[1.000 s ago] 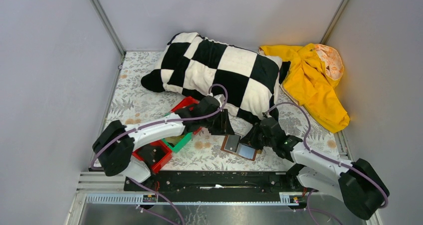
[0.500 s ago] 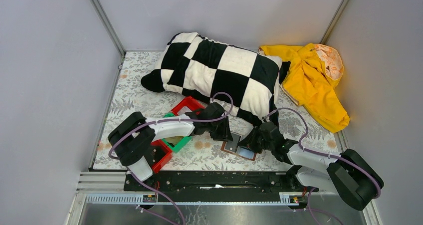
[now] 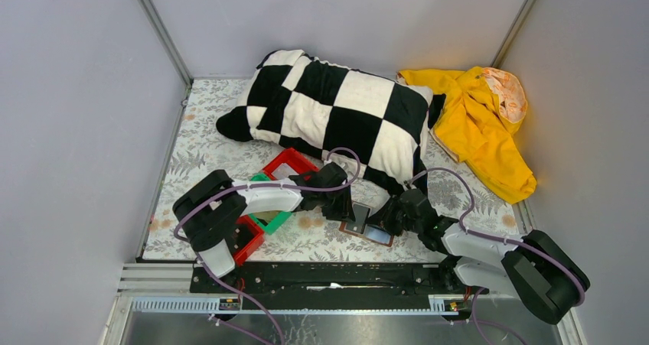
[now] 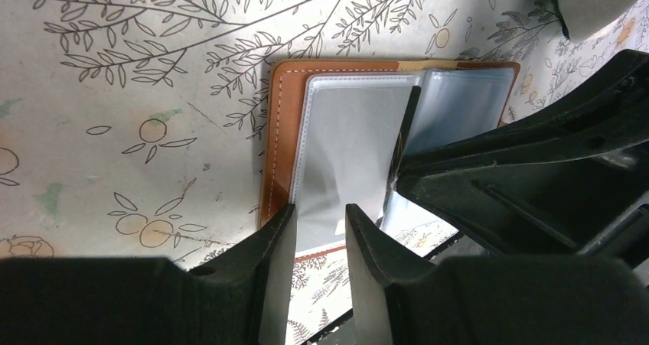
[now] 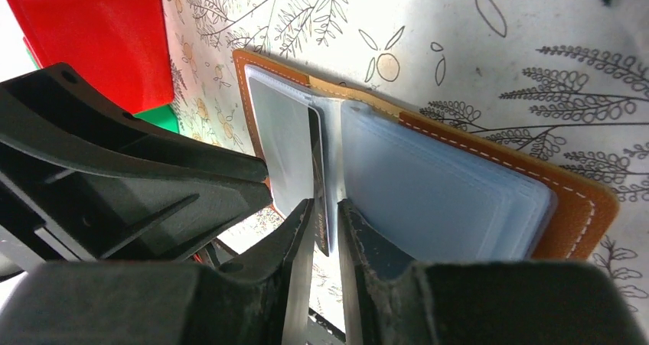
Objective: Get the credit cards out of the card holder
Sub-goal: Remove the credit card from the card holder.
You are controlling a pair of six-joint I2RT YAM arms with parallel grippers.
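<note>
The card holder [image 3: 366, 227] lies open on the floral cloth, brown outside with pale shiny sleeves [image 4: 344, 131] inside. My left gripper [image 4: 320, 224] hangs low over its left half, jaws apart, and the sleeve shows through the gap with nothing between them. My right gripper [image 5: 325, 216] is at the fold, part open around a dark credit card [image 5: 317, 161] that stands on edge out of a sleeve. That card also shows as a thin dark edge [image 4: 408, 131] in the left wrist view. From above, both grippers [image 3: 344, 206] [image 3: 389, 216] crowd the holder and hide part of it.
A red bin [image 3: 289, 161], a green bin [image 3: 277, 221] and another red bin [image 3: 245, 239] sit left of the holder under the left arm. A checkered pillow [image 3: 337, 108] lies behind and yellow cloth [image 3: 478, 123] at the back right. Walls close in on three sides.
The left arm has swung in, bringing its gripper down over the holder's left half with narrower jaws. The right gripper has stayed at the holder.
</note>
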